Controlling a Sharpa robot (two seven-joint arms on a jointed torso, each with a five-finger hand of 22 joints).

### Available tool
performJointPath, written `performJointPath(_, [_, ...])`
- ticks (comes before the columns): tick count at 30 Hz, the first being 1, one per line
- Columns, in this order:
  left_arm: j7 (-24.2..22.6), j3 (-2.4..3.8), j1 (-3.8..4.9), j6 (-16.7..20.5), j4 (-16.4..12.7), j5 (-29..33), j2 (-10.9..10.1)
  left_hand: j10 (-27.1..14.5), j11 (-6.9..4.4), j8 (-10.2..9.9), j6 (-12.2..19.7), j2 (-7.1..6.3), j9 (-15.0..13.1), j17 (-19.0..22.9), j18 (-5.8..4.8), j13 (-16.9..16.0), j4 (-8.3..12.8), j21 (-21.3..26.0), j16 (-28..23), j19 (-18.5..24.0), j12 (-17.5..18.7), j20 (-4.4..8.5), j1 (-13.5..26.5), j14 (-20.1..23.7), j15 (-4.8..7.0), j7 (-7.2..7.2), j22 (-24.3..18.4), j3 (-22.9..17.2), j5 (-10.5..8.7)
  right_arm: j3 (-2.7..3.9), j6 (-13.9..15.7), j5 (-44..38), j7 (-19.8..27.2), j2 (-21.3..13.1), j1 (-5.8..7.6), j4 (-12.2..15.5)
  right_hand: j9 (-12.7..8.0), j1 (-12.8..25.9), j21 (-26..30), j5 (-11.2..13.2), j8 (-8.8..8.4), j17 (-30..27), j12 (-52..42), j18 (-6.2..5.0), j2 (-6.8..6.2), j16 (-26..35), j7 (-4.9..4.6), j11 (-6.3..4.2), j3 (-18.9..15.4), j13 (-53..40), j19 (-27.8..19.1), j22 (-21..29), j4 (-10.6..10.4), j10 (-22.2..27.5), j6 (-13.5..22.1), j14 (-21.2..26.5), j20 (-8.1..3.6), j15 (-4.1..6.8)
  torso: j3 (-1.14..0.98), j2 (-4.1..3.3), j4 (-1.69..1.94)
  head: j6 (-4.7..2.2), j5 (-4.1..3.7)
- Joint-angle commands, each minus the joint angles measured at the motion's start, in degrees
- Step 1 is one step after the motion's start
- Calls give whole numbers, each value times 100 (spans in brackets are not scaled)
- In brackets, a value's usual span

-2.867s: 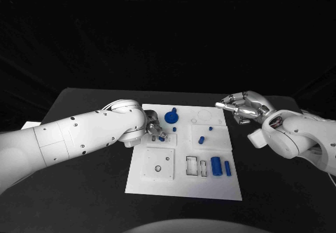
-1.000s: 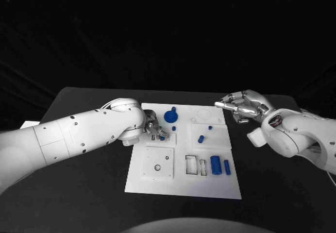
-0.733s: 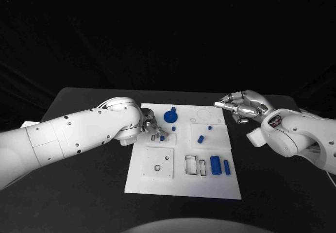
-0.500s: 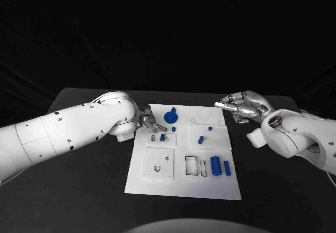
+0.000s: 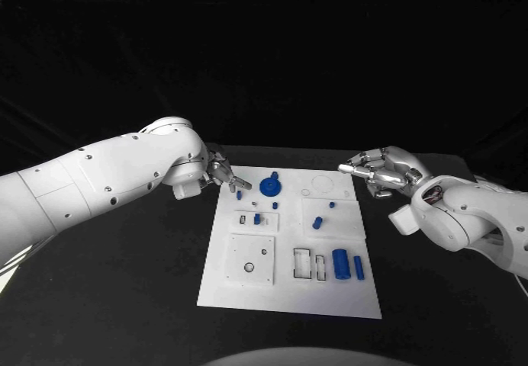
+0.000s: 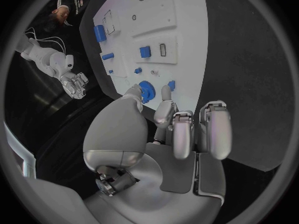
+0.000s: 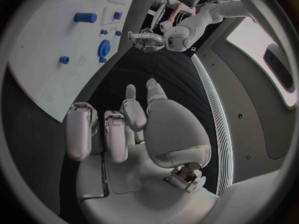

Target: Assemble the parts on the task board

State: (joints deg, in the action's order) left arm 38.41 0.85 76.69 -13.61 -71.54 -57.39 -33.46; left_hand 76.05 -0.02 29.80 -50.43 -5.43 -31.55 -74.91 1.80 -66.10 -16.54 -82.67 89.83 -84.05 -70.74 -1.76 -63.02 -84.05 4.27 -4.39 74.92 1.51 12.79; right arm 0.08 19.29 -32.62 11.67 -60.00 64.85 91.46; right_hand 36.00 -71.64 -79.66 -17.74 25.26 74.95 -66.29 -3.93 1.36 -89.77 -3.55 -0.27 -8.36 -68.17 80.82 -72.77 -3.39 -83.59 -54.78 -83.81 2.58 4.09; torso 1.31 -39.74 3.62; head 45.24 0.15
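The white task board lies mid-table. A blue gear sits near its far edge, with small blue pegs around it. One small blue part stands in a raised plate. A blue cylinder and a thinner rod lie beside two rectangular slots. My left hand hovers off the board's far left corner, fingers apart, holding nothing. In the left wrist view that hand is beside the gear. My right hand hangs off the far right corner, fingers curled, holding nothing.
A square white plate with a small hole sits on the board's near left part. Black table surrounds the board. In the right wrist view, the board and my left hand lie beyond my own fingers.
My left hand has moved away from the small blue part in the raised plate to the board's far left corner. The right hand has barely moved.
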Motion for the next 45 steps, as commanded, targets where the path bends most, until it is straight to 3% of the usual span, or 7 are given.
performJointPath(1, [-103,-3,20,-316,268,-392,159,-9,3,-52,-94,56,76,-1509,47,-7,-7,26,17,-302,14,-51,-31,-595,-53,11,596,104,-240,0,-94,1,61,23,-7,-12,8,-22,38,24,-19,1505,-2117,-24,12,-23,-9,-11,-20,-1954,-47,7,3,-449,-22,-619,-8,-40,11,-2,0,-19,27])
performJointPath(4, [-128,-15,25,-323,514,-505,305,19,-8,-70,-169,95,127,-1509,44,-30,-10,17,17,-308,-17,-48,-22,-595,-46,24,612,191,-430,0,-101,1,62,39,-9,-20,8,-22,38,24,-19,1505,-2117,-24,12,-23,-9,-11,-20,-1954,-47,7,3,-449,-22,-619,-8,-40,11,-10,-14,-25,49])
performJointPath(17, [-155,-162,12,-503,1098,-598,707,70,-29,-55,-272,141,159,-1509,38,-88,-8,-5,17,-320,-78,-38,-36,-595,-31,51,643,260,-516,0,-124,1,66,80,-20,-44,11,-23,35,27,-28,1505,-2123,-22,21,-23,-10,-10,-22,-1960,-44,0,5,-454,-26,-619,-6,-42,14,-17,-28,-2,46])
performJointPath(33, [-130,-215,-4,-791,1256,-577,832,114,-79,17,-420,268,171,-1509,32,-132,33,-22,17,-331,-125,-1,-282,-595,11,107,674,259,-509,0,-136,1,66,104,-24,-52,11,-23,35,27,-28,1505,-2123,-22,21,-23,-10,-10,-22,-1960,-44,0,5,-454,-26,-619,-6,-42,13,-12,-35,10,75])
performJointPath(45, [-132,-227,-20,-639,1318,-496,890,143,-104,78,-447,510,163,-1509,27,-154,113,-33,17,-339,-150,27,-615,-595,37,132,698,116,-507,0,-147,1,66,119,-25,-55,15,-27,37,25,-34,1505,-2123,-22,34,-23,-9,-11,-22,-1961,-46,2,8,-455,-31,-619,-5,-42,10,-18,-30,12,70])
